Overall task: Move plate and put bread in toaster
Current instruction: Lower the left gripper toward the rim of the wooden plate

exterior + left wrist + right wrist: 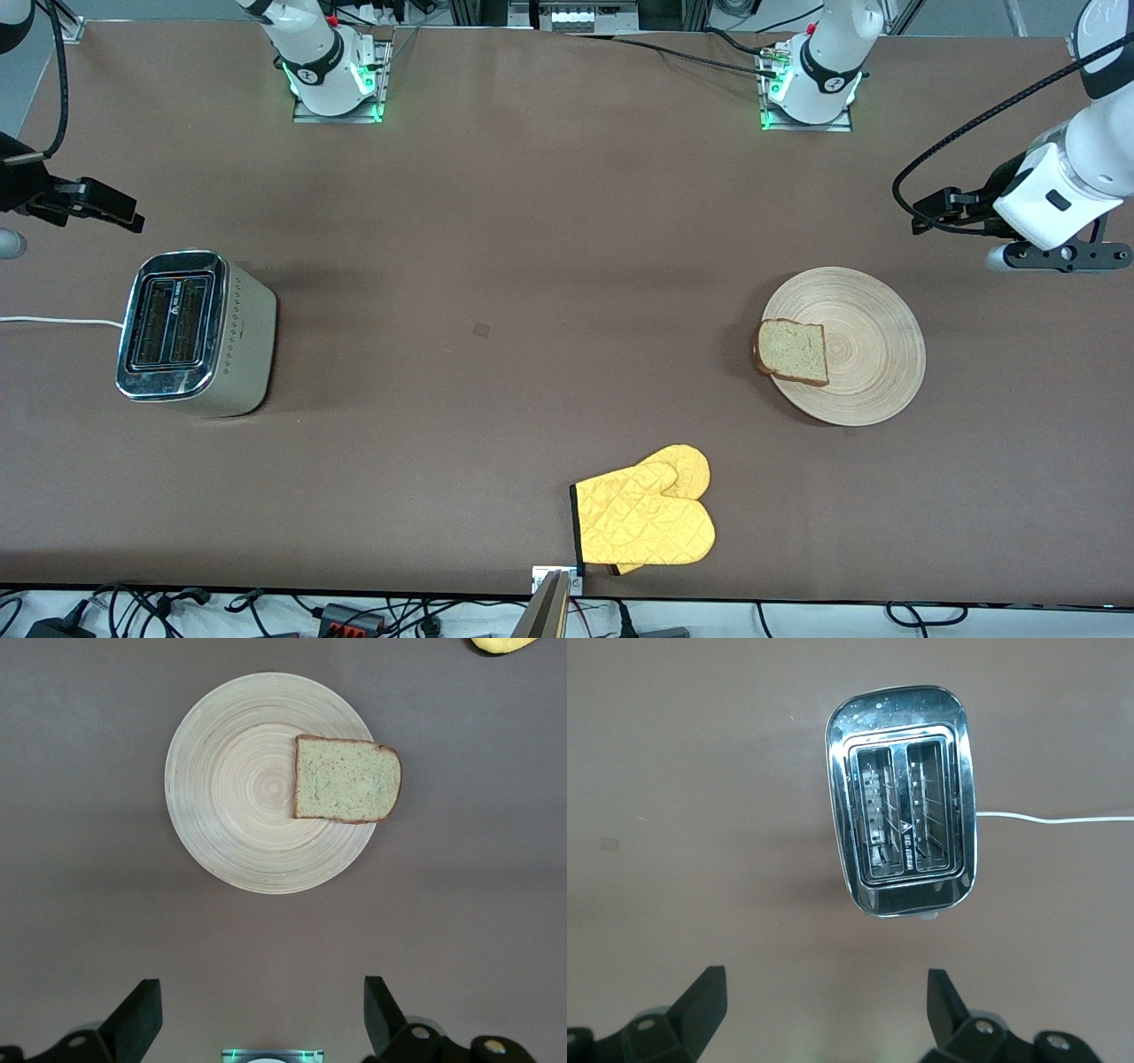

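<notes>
Toaster [197,332]: toward the right arm's end, both slots empty. Right gripper [824,1014]: over bare table near it, jaws wide apart, holding nothing. Plate [873,350]: carries bread [791,352] overhanging its rim. Left gripper [261,1019]: released, empty, near plate.

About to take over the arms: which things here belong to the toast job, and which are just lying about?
For the job:
- plate, toward the left arm's end
- bread, on the plate's edge
- toaster, slots empty, toward the right arm's end

Lying about:
- yellow oven mitt, nearest the front camera
- toaster's white cord
</notes>
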### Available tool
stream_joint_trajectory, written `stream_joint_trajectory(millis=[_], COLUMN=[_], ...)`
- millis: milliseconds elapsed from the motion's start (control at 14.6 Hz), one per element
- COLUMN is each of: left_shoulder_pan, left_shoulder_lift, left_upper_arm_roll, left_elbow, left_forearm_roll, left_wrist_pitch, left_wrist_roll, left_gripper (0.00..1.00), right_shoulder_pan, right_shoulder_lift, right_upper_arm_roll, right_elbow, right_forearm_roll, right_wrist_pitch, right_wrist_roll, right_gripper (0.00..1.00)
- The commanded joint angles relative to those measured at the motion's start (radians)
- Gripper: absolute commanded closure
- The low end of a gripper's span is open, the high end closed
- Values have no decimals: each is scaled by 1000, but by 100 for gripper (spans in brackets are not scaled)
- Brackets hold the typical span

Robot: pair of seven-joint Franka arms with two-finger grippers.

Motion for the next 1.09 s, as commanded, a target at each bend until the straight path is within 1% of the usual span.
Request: stream_joint_trajectory(millis=[0,68,205,547,752,1026], left_shoulder_pan=[30,50,111,281,387,515], left_shoulder_lift=[113,141,193,307,382,503], left_upper_arm_roll=[7,7,6,7,7,7], left_elbow=[138,166,187,189,189,187], left_forearm_roll=[-14,-16,-19,-149,-264,-439], left_wrist_pitch=[-40,-40,-37,-30,-5,13], left_wrist_roll=[4,7,44,237,367,603], left_gripper=[0,0,0,0,0,0], right_shoulder_pan=[-7,-8,-10,-10,-8,-8], right_shoulder_lift=[4,4,4,4,4,4], right_upper_arm_roll=[5,5,5,3,5,5], right_elbow=[18,20,20,20,20,20], right_forearm_roll=[-1,0,0,-1,0,-3], right_wrist_pitch=[-20,-20,-20,-22,-22,-22], right_wrist_roll=[-11,-11,-12,-12,-11,-11], right_gripper=[0,0,0,0,0,0])
